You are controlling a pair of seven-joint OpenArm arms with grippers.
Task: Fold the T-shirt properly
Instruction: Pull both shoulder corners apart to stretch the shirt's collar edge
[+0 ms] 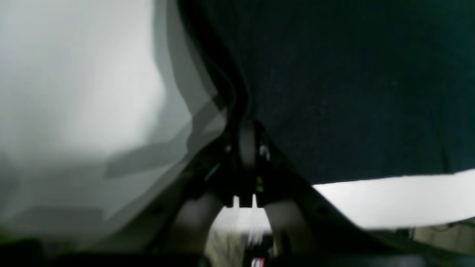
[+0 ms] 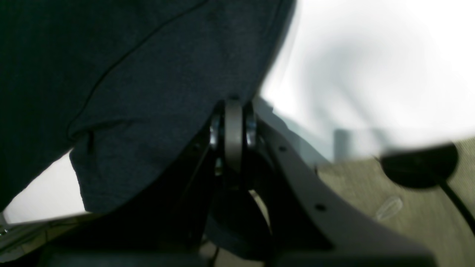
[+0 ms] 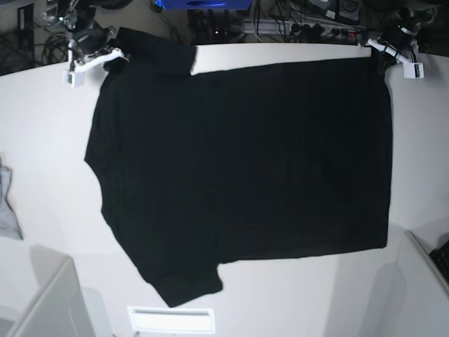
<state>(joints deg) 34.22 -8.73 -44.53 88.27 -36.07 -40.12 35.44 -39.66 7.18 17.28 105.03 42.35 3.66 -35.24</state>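
T-shirt (image 3: 238, 168) lies spread flat, plain black side up, filling the middle of the white table (image 3: 42, 119). Both arms sit at its far edge: right gripper (image 3: 98, 56) at upper left of the base view, pinched on a sleeve; left gripper (image 3: 389, 53) at upper right, fingers clamped on the hem corner (wrist views are blurry but agree). Looks like the first fold is starting. Next: lift both corners evenly and carry them toward the near edge.

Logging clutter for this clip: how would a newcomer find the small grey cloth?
Start at the white table and the black T-shirt spread across it. Look past the shirt's sleeve side to the picture's left edge: the grey cloth lies there, small, pale and crumpled, apart from the shirt.
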